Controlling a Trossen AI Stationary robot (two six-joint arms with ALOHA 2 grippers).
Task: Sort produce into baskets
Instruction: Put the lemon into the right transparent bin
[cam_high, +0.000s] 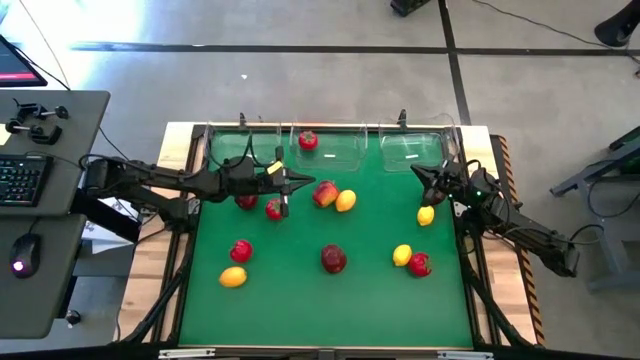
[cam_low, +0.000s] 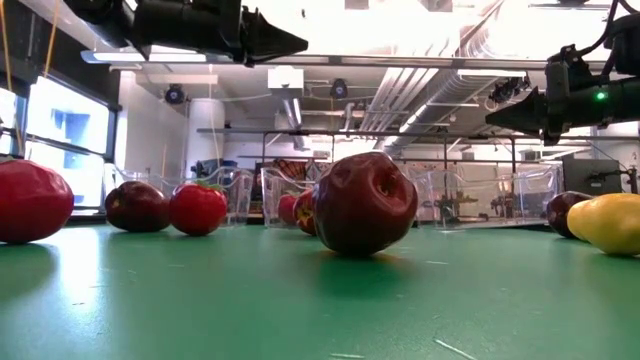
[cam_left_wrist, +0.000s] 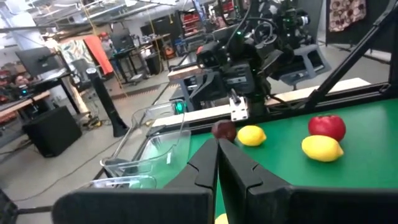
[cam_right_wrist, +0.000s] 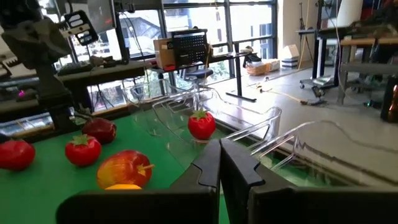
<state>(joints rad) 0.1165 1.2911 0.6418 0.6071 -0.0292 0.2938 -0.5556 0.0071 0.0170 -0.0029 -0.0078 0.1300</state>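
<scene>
While only one green-topped red fruit (cam_high: 308, 140) sits in the middle clear bin (cam_high: 343, 152), eleven fruits look unsorted on the green mat (cam_high: 300, 295) | left tool (cam_high: 303, 182) shut, empty, beside red-orange apple (cam_high: 324, 193) | right tool (cam_high: 416, 170) shut, empty, near lemon (cam_high: 426, 215).

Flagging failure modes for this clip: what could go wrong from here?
The shut left gripper hovers beside a red-orange apple touching a yellow lemon; reaching for either could roll the other away. The clear plastic bins sit side by side and are hard to see, so drops could hit a rim. Only one bright red fruit is binned.
</scene>
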